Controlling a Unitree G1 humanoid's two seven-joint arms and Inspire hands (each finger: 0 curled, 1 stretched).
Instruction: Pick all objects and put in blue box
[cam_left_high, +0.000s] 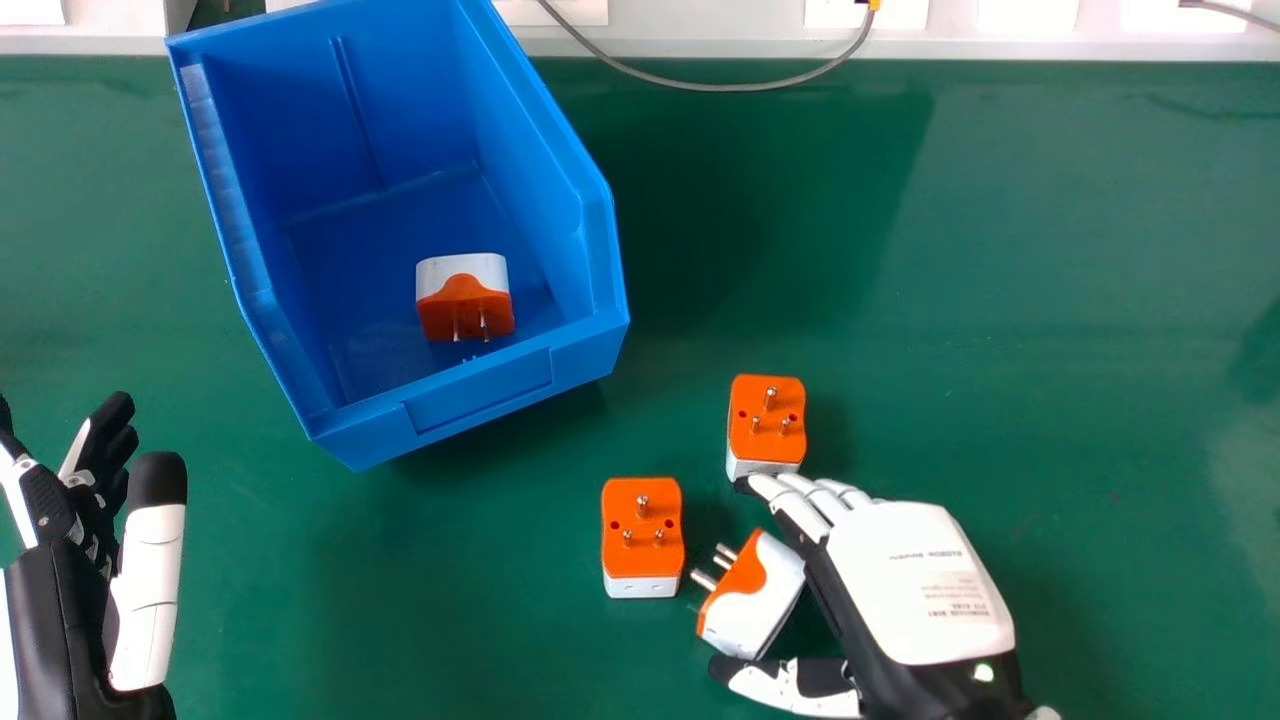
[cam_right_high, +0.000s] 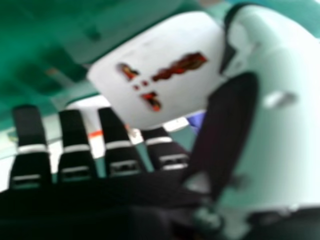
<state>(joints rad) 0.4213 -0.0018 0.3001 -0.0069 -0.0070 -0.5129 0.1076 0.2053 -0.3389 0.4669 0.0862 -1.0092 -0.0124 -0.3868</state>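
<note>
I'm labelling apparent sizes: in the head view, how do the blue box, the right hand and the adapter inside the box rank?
1. Blue box, clearly the largest
2. Right hand
3. Adapter inside the box, much the smallest

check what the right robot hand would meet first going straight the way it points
Probably the farthest orange-and-white adapter on the table, right by the fingertips of the right robot hand, though depth is unclear and the hand may pass over it.

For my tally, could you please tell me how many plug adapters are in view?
4: one in the blue box, one by the right hand's fingertips, one between its thumb and fingers, and one just left of that.
</note>
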